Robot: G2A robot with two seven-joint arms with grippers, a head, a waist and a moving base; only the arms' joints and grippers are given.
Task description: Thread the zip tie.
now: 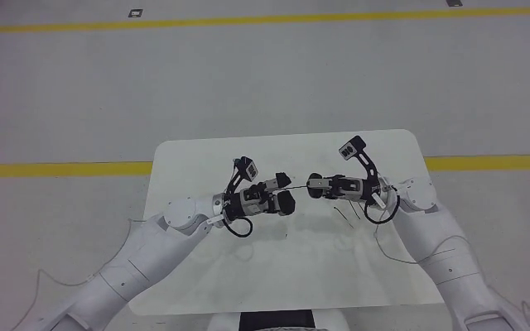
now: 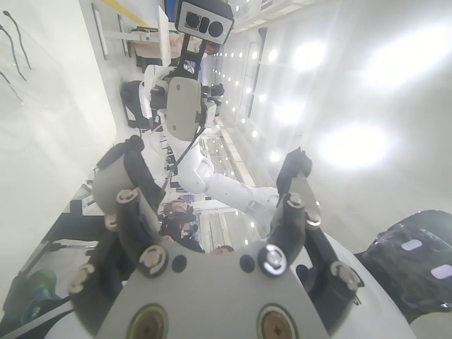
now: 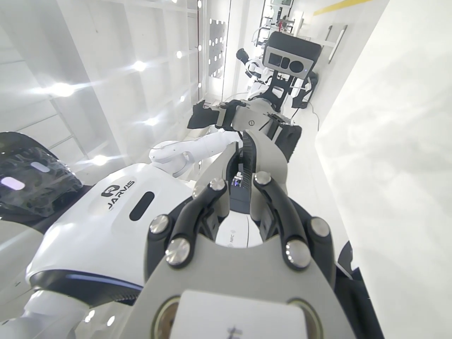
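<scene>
Zip tie (image 1: 298, 191) in right claw (image 1: 312, 187), axis pointing toward left claw (image 1: 287, 192).

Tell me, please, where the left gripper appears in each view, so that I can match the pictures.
Top view: left gripper above the white table, mid-picture, jaws open.
Left wrist view: left gripper close up in the foreground, jaws spread wide.
Right wrist view: left gripper farther off, jaws open toward the camera.
Shared landmark: the white table, beside the gripper in both wrist views.
</scene>
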